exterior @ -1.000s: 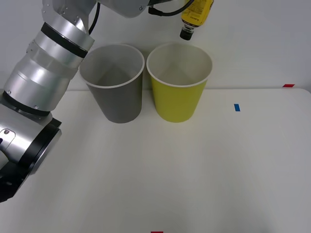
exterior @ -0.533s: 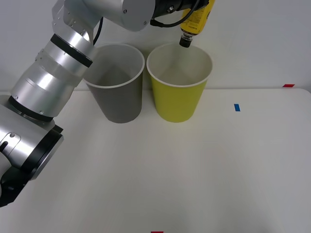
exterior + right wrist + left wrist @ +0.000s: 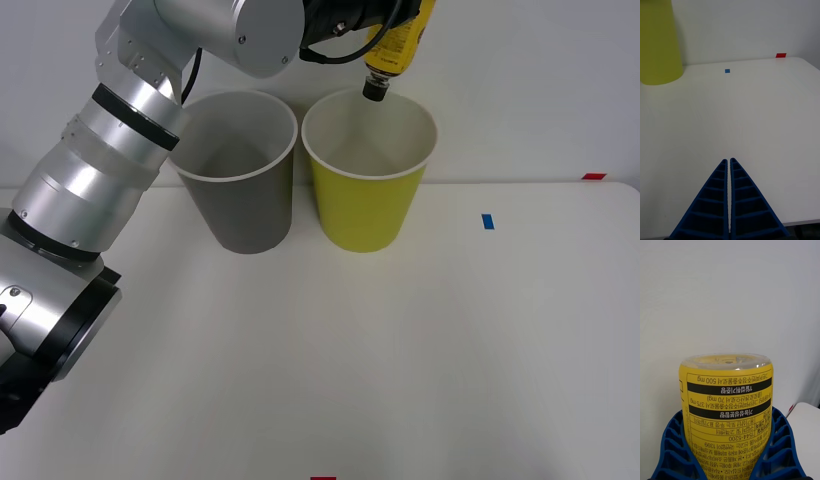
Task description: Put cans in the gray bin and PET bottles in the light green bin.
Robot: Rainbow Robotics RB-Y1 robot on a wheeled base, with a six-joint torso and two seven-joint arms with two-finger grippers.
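Table (image 3: 420, 360) white, blue mark (image 3: 487, 221), left hand (image 3: 728, 450) pinching bottle (image 3: 398, 45), right hand (image 3: 730, 165) pressed together.

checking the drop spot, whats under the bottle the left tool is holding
The green bin is under the bottle, whose cap points down over the back of the white rim. The bin's floor is hidden by its wall.

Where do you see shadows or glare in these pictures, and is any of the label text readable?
Front view: soft shade inside the gray bin and the light green bin, highlights on the left arm's silver shell. Left wrist view: glare on the base of the PET bottle in the left gripper; its upside-down print is sharp. Right wrist view: even light around the right gripper.
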